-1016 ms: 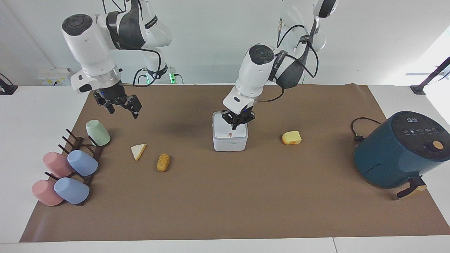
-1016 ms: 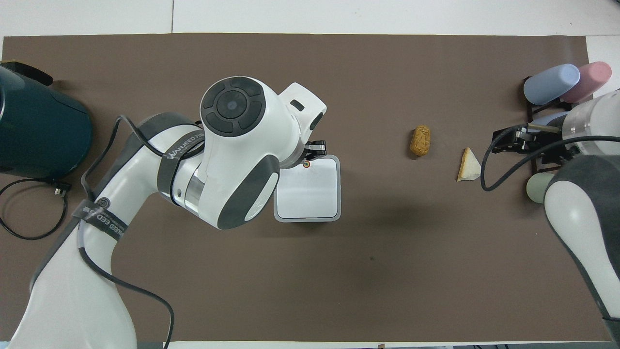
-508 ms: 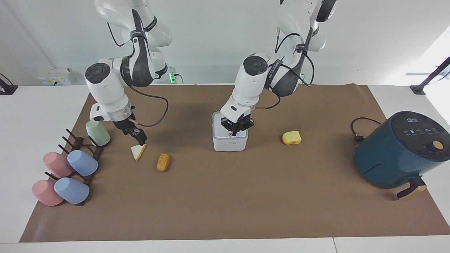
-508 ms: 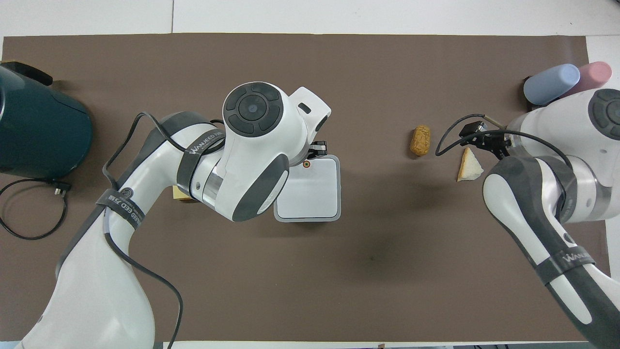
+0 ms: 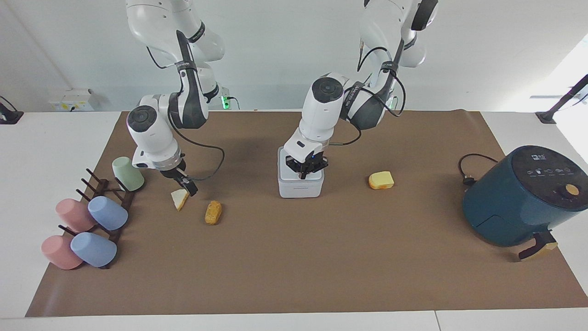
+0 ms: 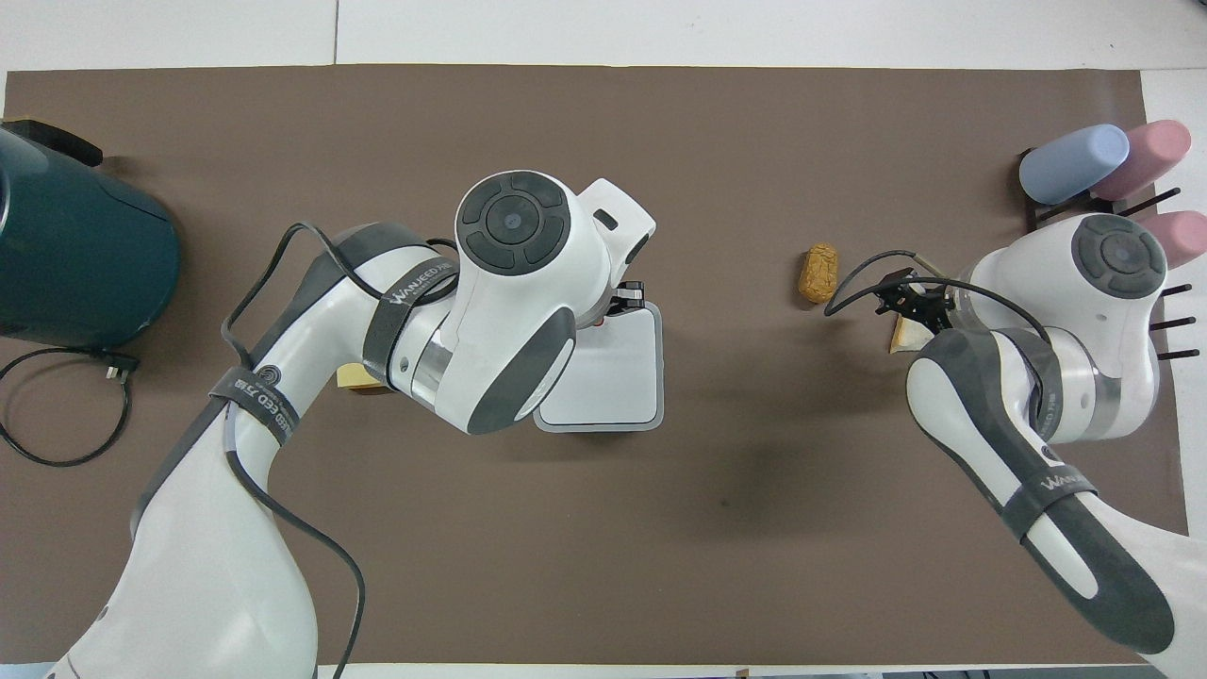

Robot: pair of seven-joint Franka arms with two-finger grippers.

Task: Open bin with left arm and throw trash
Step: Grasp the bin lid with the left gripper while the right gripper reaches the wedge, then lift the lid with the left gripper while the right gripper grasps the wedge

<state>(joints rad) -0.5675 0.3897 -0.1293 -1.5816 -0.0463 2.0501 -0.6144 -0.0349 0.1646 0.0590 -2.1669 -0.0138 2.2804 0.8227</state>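
The left gripper [image 5: 303, 173] pressed on the closed bin's [image 5: 301, 185] lid mid-tabletop, its jaws shut. The right gripper [image 5: 186, 187], jaws unreadable, met the bread wedge [image 5: 179, 199]; lifting comes next.

White bin [image 5: 300, 185], teal fryer [image 5: 519, 195].

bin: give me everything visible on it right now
The bin is a small white square box with rounded corners, plastic-looking, topped by a grey-rimmed lid that lies flat and closed. It stands upright on the brown mat near the table's middle, between the nugget and the yellow chunk. The left gripper is down on the lid's edge farthest from the robots, covering where its button sits; whether it presses cannot be told.
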